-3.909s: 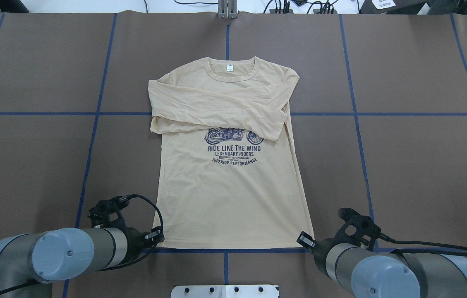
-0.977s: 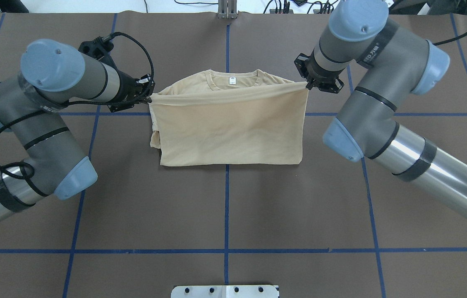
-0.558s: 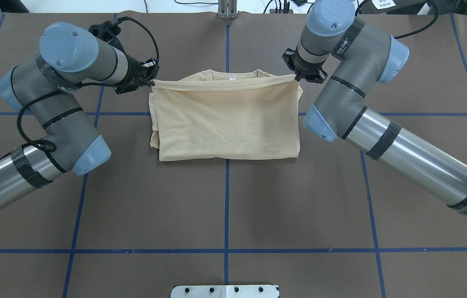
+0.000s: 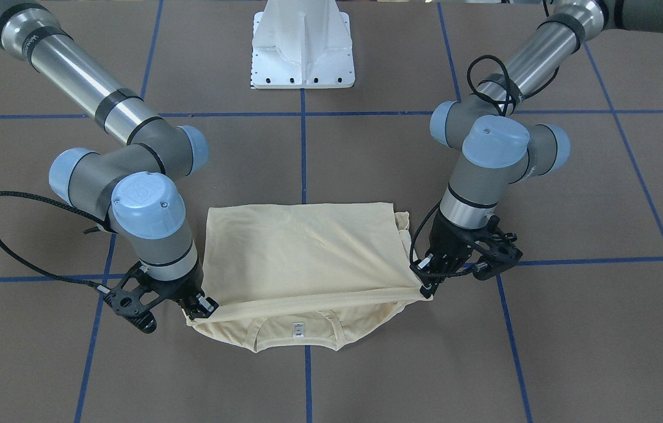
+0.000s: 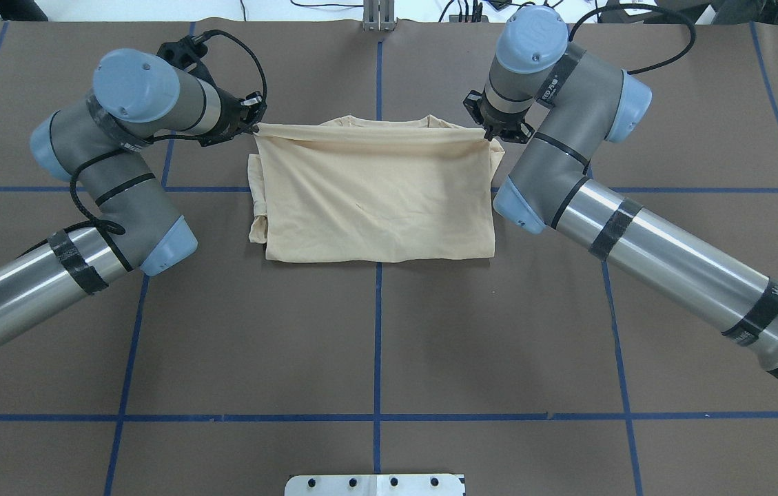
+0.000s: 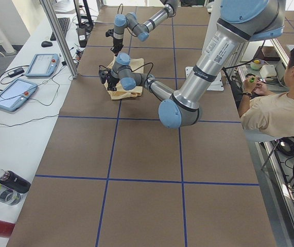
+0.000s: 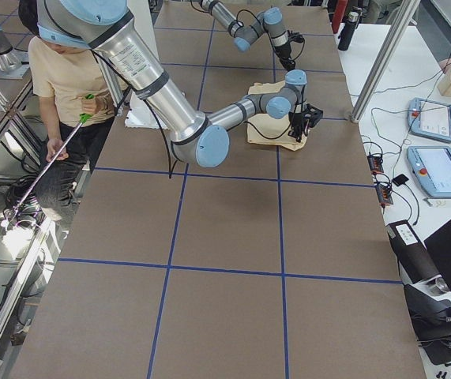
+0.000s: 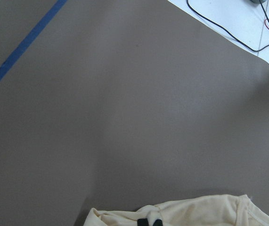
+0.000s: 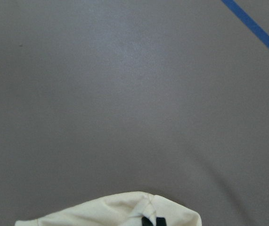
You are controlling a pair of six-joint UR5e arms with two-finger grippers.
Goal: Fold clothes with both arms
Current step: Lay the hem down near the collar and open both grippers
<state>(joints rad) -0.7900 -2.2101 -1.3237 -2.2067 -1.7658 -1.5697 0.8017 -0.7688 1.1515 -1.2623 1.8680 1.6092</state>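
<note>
The cream-yellow shirt (image 5: 375, 200) lies folded in half on the brown table, print hidden inside. My left gripper (image 5: 253, 127) is shut on one corner of the hem, held over the shirt's shoulder. My right gripper (image 5: 486, 136) is shut on the other hem corner. The hem stretches taut between them, just above the collar. In the front-facing view the left gripper (image 4: 425, 282) and right gripper (image 4: 199, 308) hold the hem above the neck label (image 4: 298, 331). Each wrist view shows bunched shirt cloth (image 8: 181, 214) (image 9: 115, 212) at my fingertips.
The white pedestal base (image 4: 303, 44) stands at the robot's edge of the table. Blue tape lines (image 5: 376, 344) cross the brown mat. A seated operator (image 6: 270, 108) is beside the table. Tablets (image 6: 13, 92) and bottles (image 6: 7, 185) lie on the side bench.
Both grippers took the hem corners at the near edge and carried them up over the shirt. In the last second they moved farther, toward the collar and label.
</note>
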